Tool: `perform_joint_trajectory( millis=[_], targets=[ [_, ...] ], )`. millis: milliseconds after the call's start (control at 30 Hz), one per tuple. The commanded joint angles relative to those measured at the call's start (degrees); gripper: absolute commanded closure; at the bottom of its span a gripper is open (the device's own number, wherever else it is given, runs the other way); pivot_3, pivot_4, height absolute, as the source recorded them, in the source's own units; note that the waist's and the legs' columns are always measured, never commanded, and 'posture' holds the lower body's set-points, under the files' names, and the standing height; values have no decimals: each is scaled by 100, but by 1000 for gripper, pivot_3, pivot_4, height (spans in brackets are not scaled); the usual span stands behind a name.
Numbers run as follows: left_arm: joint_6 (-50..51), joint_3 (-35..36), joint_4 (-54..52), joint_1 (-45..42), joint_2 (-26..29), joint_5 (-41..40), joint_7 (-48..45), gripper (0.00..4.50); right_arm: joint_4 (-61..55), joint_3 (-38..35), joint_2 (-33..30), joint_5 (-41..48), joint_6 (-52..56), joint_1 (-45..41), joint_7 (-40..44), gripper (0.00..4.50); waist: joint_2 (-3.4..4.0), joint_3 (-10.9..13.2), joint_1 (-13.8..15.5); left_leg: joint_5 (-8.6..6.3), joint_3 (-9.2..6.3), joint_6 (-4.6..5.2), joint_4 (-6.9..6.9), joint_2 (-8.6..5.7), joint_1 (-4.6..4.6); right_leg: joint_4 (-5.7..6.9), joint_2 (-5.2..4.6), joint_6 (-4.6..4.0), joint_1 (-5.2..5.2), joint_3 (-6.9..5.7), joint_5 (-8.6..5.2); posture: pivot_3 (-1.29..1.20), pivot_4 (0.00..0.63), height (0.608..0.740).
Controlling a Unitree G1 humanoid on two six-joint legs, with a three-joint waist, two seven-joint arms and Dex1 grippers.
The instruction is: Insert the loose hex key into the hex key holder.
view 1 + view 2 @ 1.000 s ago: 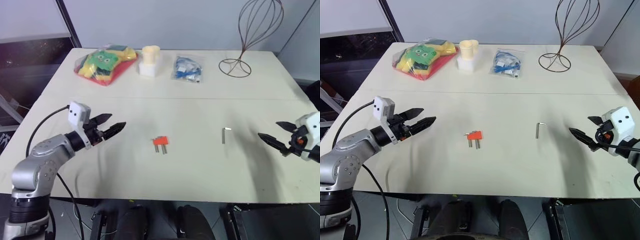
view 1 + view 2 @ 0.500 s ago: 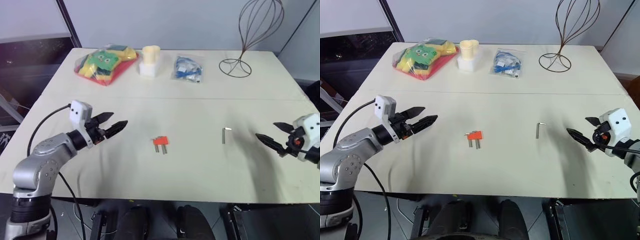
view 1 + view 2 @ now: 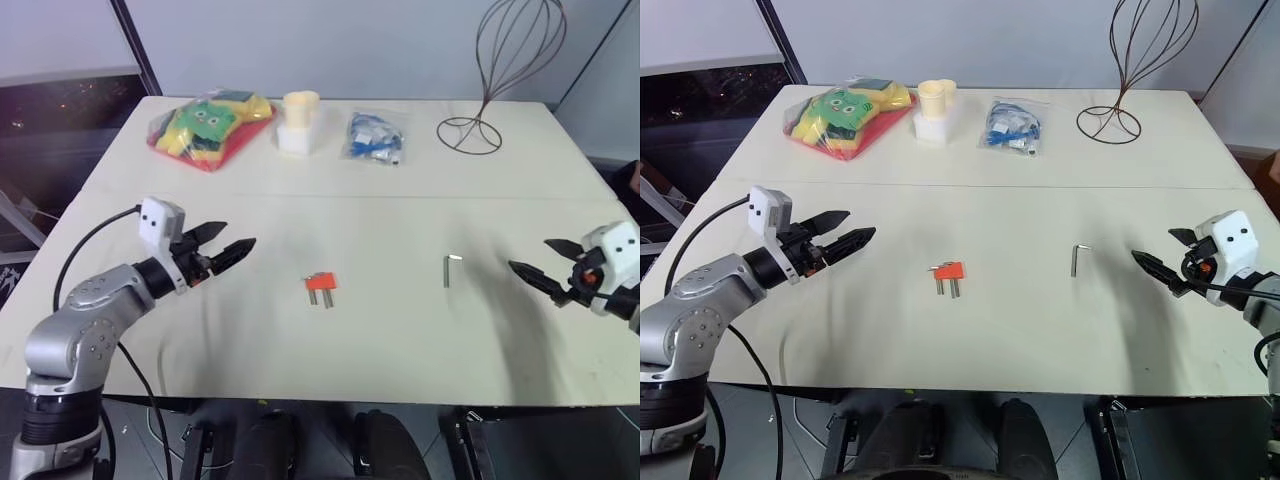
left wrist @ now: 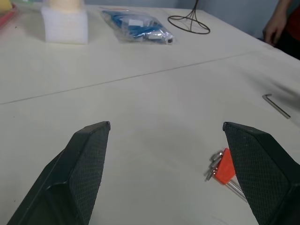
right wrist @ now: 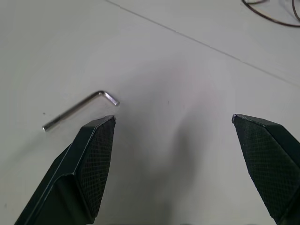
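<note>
On the white table (image 3: pixel 400 330) lie one loose hex key (image 3: pixel 448 269) and one hex key holder (image 3: pixel 321 283), well apart from each other, both flat on the near half of the tabletop. The holder is a red-orange block with what look like two or three short grey keys sticking out toward the near edge; the exact count is hard to tell at this range. The loose key lies to the holder's right, its long leg running toward the near edge and its short bend at the far end. There are two grippers, both empty. The left gripper (image 3: pixel 232 243) hovers above the table to the left of the holder, its two black fingers spread wide with nothing between them. The right gripper (image 3: pixel 1159 256) hangs near the table's right edge, just right of the loose key, fingers likewise parted and holding nothing. Along the far side stand other things: one red-yellow-green bag (image 3: pixel 208 127), two cream cups with a white foam block (image 3: pixel 299 122), one clear bag of blue parts (image 3: pixel 377 138), and one wire stand (image 3: pixel 500 70).
</note>
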Motion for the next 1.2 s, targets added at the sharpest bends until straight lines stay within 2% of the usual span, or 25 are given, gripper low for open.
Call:
perform_joint_trajectory(
  millis=[33, 300, 500, 600, 700, 867, 1033, 1200],
  targets=[
    [-40, 32, -170, -56, 148, -9, -126, 474, -245, -67, -79, 57, -2, -45, 20, 351, 0, 0, 4, 0, 0, 0, 0, 0, 0, 0, 0, 1, 0, 0, 0, 0, 150, 740],
    [-949, -994, -25, -232, 1528, 579, -2606, 474, -578, 194, -66, 110, 317, -264, 38, 351, 8, 3, -5, 0, 3, 0, -1, 0, 0, -2, -1, -14, -1, 1, -8, 0, 150, 740],
    [-1248, -1515, 530, -662, 1867, 837, -3685, 474, -1046, 597, -122, 290, 622, -483, 305, 351, 13, 7, -4, -1, 2, 1, -1, 0, -2, -4, -4, -16, -3, 1, -9, 0, 150, 740],
    [-1360, -1654, 895, -920, 1754, 985, -3843, 474, -1651, 1290, -111, 520, 990, -815, 775, 351, 18, 15, -34, -1, 3, 1, -1, 1, -4, -3, -3, -14, -7, 1, -7, 0, 150, 740],
    [-1372, -1686, 1105, -1110, 1635, 1020, -3912, 474, -1643, 2036, 67, 321, 867, -1283, 1103, 351, 16, 18, -43, -1, 2, 2, -1, 4, -4, 0, 2, -9, -9, -1, -5, 0, 150, 740],
    [-1313, -1677, 1129, -1276, 1534, 997, -3993, 474, -634, 3160, 650, -380, -66, -2159, 1592, 351, 3, 27, -32, -2, 2, 3, 0, 1, -7, -2, 5, 5, -9, -3, 2, 0, 150, 740],
    [-1274, -1578, 953, -1192, 1484, 981, -3869, 474, 692, 3674, 1213, -788, -789, -2925, 1985, 351, 5, 31, -23, -1, 2, 2, 1, -2, -9, -1, 16, 7, -10, -4, 3, 0, 150, 740],
    [-1030, -1274, 308, -675, 1517, 756, -3556, 474, 1956, 4031, 1846, -1161, -1440, -3606, 2297, 351, 8, 33, -122, 1, 1, -1, 0, 2, -7, 3, 16, 7, -13, -1, 3, 0, 150, 740]
  ],
)
